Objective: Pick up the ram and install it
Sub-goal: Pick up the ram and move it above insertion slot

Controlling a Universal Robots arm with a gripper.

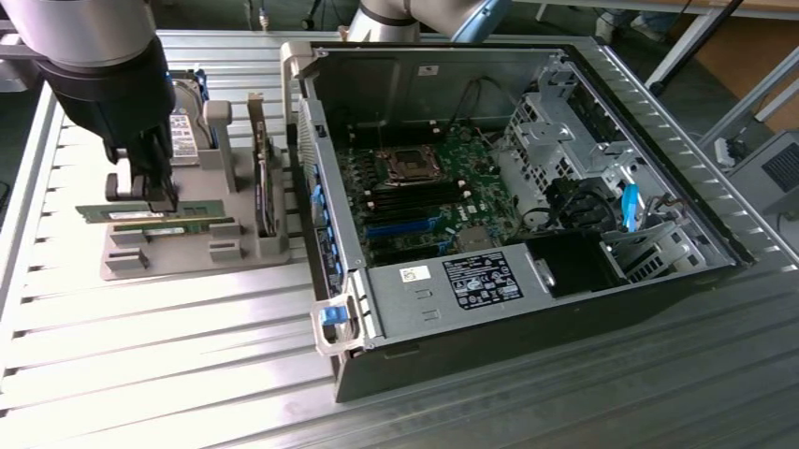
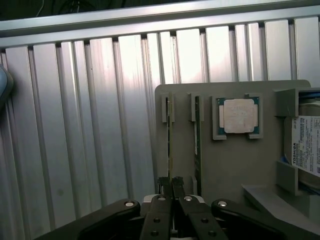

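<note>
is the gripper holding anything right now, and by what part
The gripper is shut on the ram, pinching its upper long edge about mid-length, with the ram lifted clear of its holder slot.

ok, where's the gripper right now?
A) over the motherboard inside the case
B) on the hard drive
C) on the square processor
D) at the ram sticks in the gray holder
D: the gripper is above the gray holder, closed on the ram lifted from the slot farther from the processor.
</note>
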